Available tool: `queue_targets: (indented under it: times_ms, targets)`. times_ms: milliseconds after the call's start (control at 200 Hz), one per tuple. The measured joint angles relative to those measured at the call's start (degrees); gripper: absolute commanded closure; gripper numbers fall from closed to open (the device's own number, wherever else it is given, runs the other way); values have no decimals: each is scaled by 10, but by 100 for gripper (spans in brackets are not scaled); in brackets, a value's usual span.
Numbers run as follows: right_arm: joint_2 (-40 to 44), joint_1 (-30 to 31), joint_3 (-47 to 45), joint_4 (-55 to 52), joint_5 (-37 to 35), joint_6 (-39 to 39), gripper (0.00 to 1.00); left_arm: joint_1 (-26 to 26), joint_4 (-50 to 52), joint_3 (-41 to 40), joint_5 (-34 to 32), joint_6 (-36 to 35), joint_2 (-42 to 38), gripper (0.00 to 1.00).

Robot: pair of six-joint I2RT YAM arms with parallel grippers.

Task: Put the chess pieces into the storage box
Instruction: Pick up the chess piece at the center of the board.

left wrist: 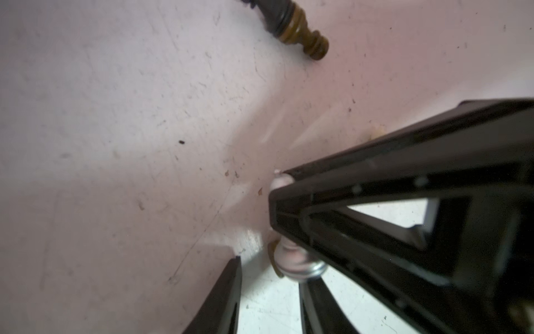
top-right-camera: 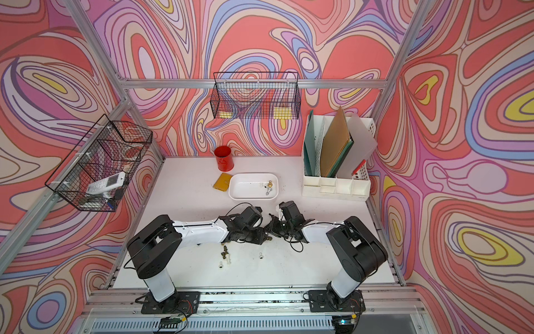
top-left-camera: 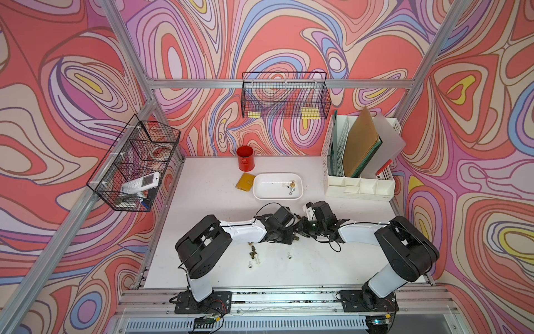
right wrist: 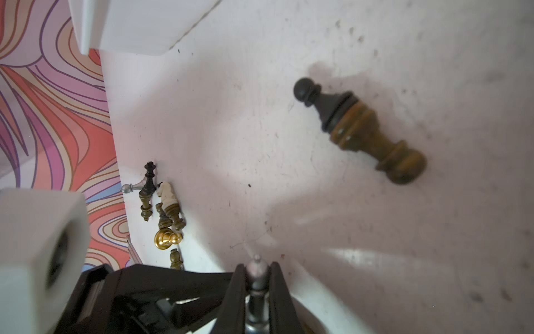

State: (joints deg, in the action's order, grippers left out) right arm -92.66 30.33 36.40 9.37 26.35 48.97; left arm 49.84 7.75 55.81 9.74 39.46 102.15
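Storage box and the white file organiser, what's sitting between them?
Nothing: only bare table shows between the storage box and the file organiser, in both top views.

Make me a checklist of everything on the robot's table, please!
Surface: white tabletop, scuffed and speckled.
Job's things: shallow white plastic storage box holds a few chess pieces; more small bronze and white pieces lie loose.
Clutter: red cylindrical cup, flat yellow square, white perforated file organiser.
Grippers: right gripper shut on a silvery piece; left gripper open beside it.
Cables: black cable loops at both wrists.
Surroundings: swirly pink walls, two black wire baskets.
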Motion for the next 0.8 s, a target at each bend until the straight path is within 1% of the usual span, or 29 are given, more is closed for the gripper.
queue_targets:
  times_ms: [210,451,626,801]
  targets:
    - [38,-3,12,-32,-15,-14,98,0,0,0,-4,0,0,63]
    - [45,-7,89,-103,-69,-67,97,0,8,0,-4,0,-15,63]
    - [34,-10,169,-143,-124,-122,97,0,30,0,-25,-3,-71,63]
    - [-24,-14,267,-138,-177,-180,97,0,65,0,-79,-19,-151,63]
